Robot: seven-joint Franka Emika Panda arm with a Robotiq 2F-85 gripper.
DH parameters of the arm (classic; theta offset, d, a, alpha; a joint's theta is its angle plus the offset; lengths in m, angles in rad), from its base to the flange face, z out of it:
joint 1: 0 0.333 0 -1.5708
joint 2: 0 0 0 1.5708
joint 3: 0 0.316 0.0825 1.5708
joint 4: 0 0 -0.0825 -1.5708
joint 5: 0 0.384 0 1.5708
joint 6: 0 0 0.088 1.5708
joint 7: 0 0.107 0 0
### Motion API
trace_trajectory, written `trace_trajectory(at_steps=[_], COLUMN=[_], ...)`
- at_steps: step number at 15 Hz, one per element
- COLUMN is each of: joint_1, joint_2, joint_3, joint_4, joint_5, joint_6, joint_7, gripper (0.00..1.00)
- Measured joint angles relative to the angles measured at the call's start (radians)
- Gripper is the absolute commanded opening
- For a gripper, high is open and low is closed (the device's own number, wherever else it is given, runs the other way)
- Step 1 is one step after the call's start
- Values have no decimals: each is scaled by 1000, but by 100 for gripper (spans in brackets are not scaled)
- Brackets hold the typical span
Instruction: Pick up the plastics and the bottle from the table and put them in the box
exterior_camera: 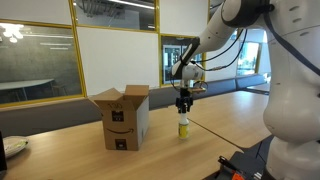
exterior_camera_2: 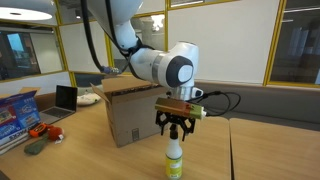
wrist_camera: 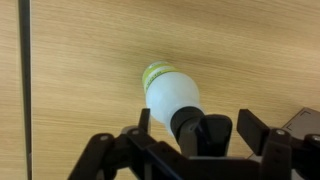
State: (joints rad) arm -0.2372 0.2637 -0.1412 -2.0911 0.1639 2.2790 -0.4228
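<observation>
- Your jaws hang straight down over the bottle. They are spread to either side of its black top and not yet pressed on it. The wrist view shows the top sitting in the gap.
- The bottle stands upright on the counter, near the box but apart from it, and well in from the corners.
- Its long axis runs vertical, base down on the wood and black top pointing up at your wrist.
- I judge the top-down approach suits that pose: the slim neck is the easiest part to pinch, and the bottle then lifts clear without tipping.
- The box flaps stand open, so it is ready to take a drop from above.
- I cannot make out the wrappers with any certainty.
</observation>
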Motion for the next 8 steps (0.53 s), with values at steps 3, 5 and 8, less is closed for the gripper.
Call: trace_trajectory(at_steps=[3, 5, 8], joint_1=[0, 0, 0], joint_2=[2, 2, 1], joint_3=[0, 0, -2], joint_4=[0, 0, 2], joint_5=[-2, -5, -14], joint_6=[9, 13, 24], joint_7=[1, 1, 3], gripper=[34, 20, 16])
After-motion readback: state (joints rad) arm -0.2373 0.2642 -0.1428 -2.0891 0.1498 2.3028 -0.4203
